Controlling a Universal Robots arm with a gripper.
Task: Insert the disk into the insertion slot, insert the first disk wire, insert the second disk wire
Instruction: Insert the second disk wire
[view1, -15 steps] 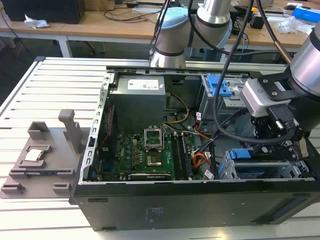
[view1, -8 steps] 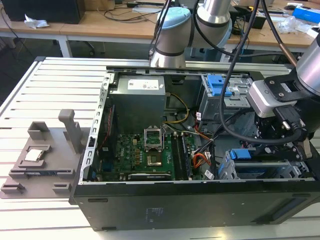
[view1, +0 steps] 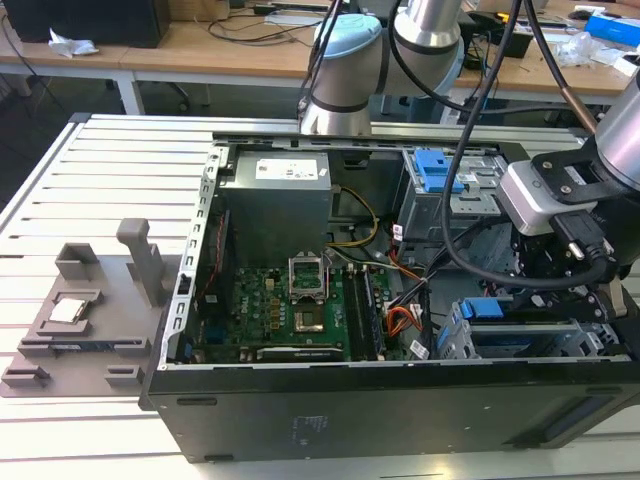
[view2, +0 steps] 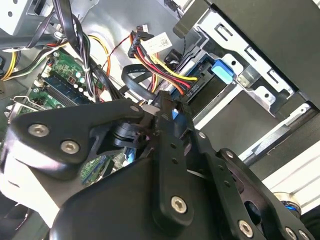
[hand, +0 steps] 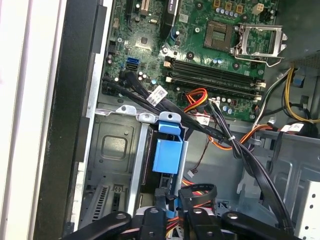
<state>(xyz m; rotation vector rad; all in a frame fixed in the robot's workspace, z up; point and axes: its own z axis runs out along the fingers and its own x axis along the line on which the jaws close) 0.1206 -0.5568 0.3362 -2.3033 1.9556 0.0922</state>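
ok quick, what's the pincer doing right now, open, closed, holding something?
Pincer: closed on the disk in the insertion slot.

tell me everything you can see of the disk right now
The disk sits inside the insertion slot, the silver-grey metal cage at the exterior view's lower right of the open computer case. Its flat top is dark between the cage rails, and its bright blue plastic carrier shows at the end facing the motherboard. In the first wrist view the blue carrier tab stands between the cage's rails. The gripper is toward the other end, beside a connector with red, yellow and black wires.
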